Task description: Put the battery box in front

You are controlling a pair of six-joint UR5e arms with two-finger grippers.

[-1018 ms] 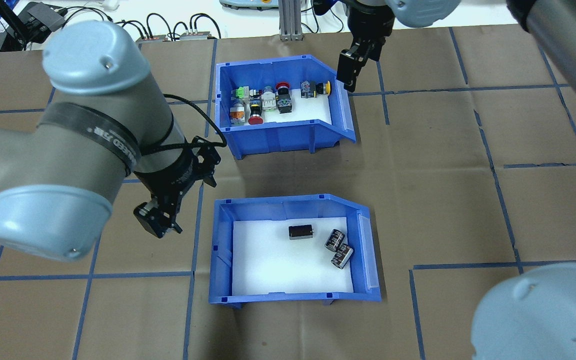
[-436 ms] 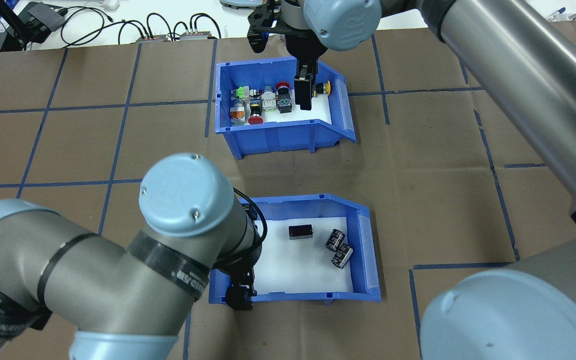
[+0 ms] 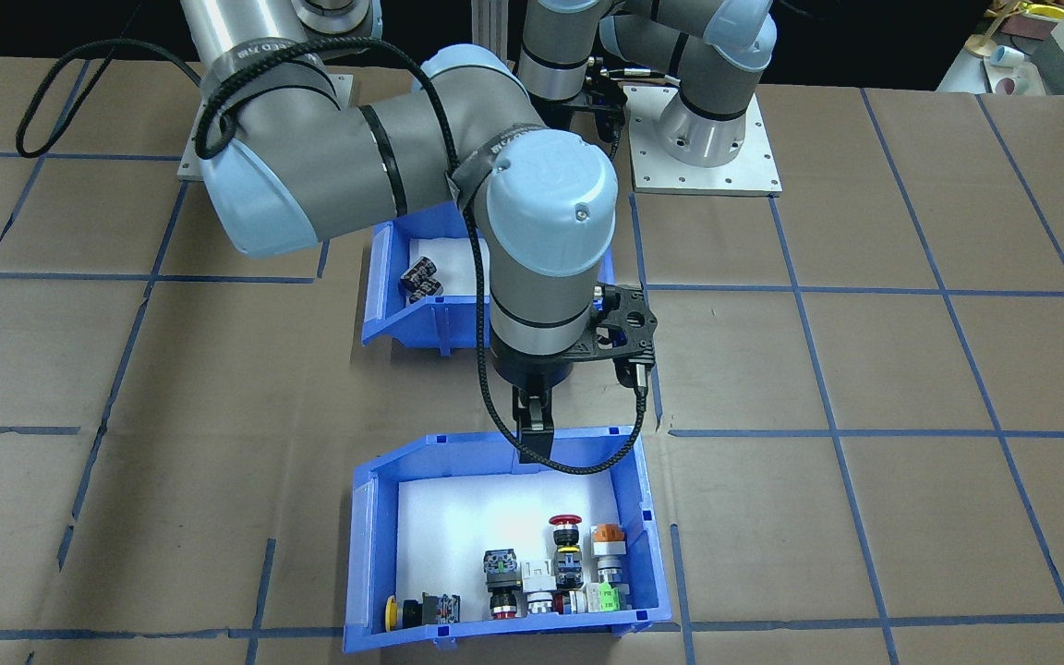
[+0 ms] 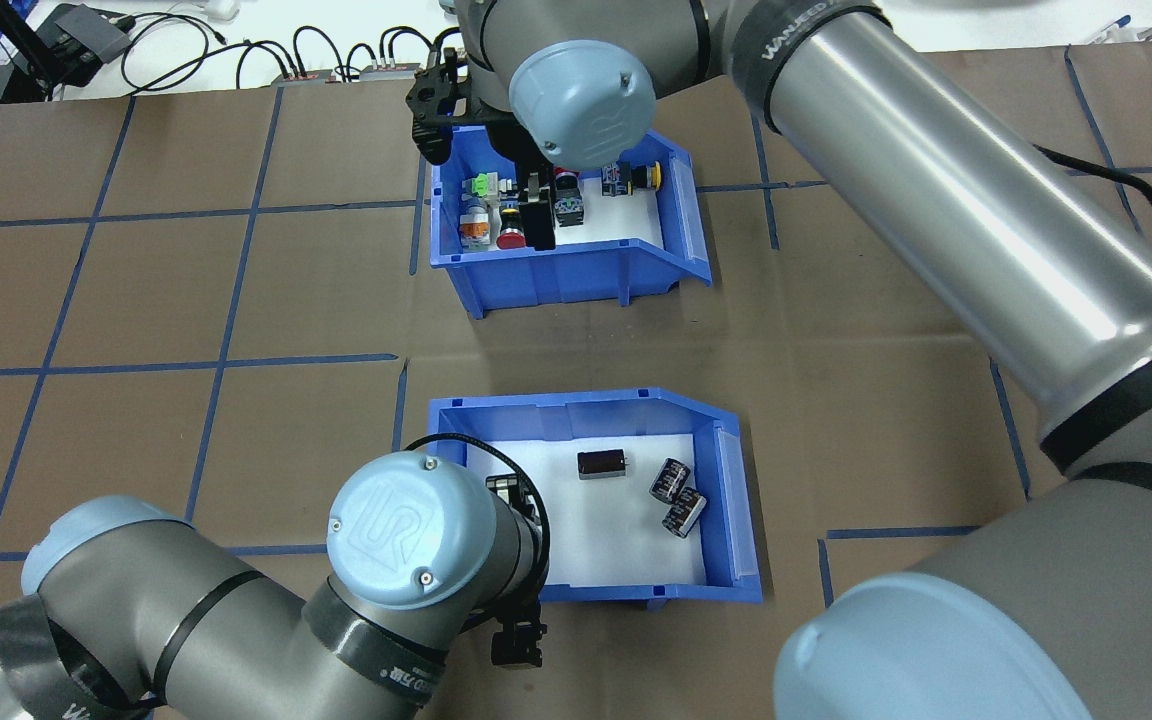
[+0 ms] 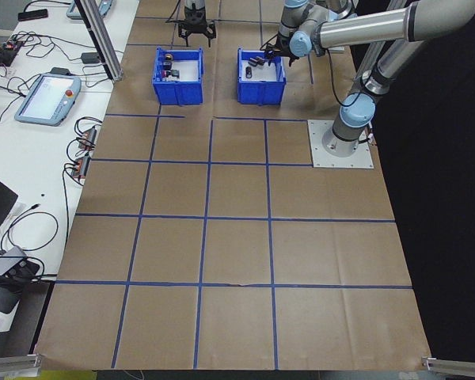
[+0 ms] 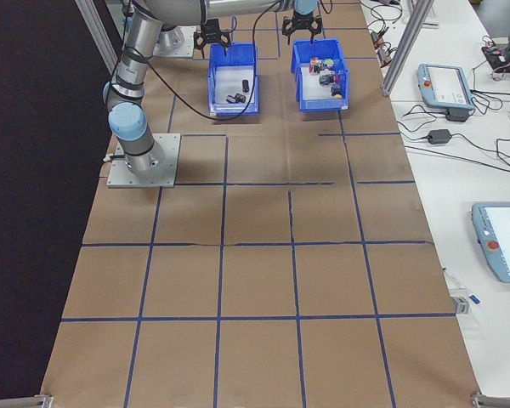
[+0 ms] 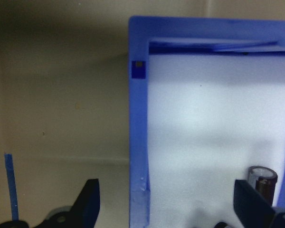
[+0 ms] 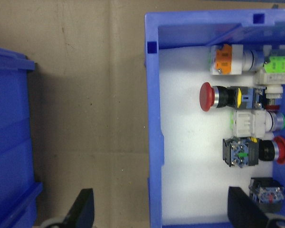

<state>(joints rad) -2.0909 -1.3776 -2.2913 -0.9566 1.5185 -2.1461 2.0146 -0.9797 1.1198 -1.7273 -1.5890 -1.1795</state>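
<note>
The battery box (image 4: 736, 500) sits on the brown paper-covered table (image 4: 136, 300) in the row closer to the robot's base, its white floor pad carrying a few dark battery packs (image 4: 677, 497) toward the slanted side. The left gripper (image 4: 518, 640) hangs over this box's near wall, close to a corner; in the left wrist view its two fingers (image 7: 88, 202) are spread wide, one outside the blue wall over the paper and the other inside over the white pad, and they grip nothing (one battery pack stands just beside the inner finger). Farther out, well apart across a strip of bare paper, lies the other blue bin (image 4: 576, 275) with its red, orange, yellow and green push-button switches (image 4: 511, 225). The right gripper (image 3: 534, 445) hangs over that bin's wall on the side facing the battery box; its wrist view shows the fingers (image 8: 83, 206) likewise wide apart, straddling the wall with one over the paper and one over the bin's white floor, holding nothing. Beyond the bins, cables and devices (image 4: 76, 35) lie along the white surface past the table's far edge.
</note>
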